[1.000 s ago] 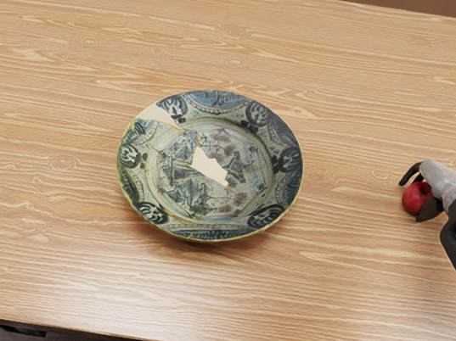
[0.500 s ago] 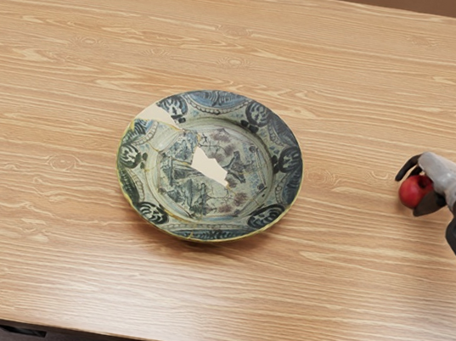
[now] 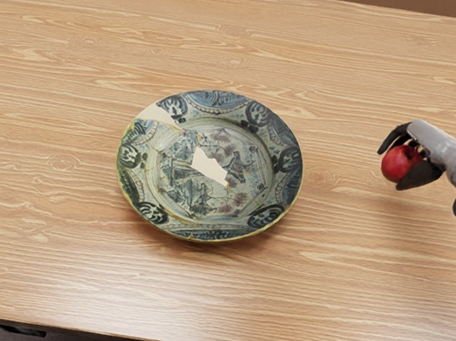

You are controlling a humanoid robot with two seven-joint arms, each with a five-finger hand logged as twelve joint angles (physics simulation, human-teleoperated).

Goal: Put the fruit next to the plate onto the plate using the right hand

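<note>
Since a second ago, the right hand (image 3: 417,151) moves left and farther up the table (image 3: 103,32), carrying the red fruit (image 3: 397,164) with it. Its dark fingers curl around the fruit, clasping it from above and from the right. The fruit sits well to the right of the patterned plate (image 3: 213,98), which lies at the table's middle.

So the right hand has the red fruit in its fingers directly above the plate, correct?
Not quite. The right hand does grip the red fruit, but not above the plate. The head view shows it well off to the plate's right, over bare table.
</note>
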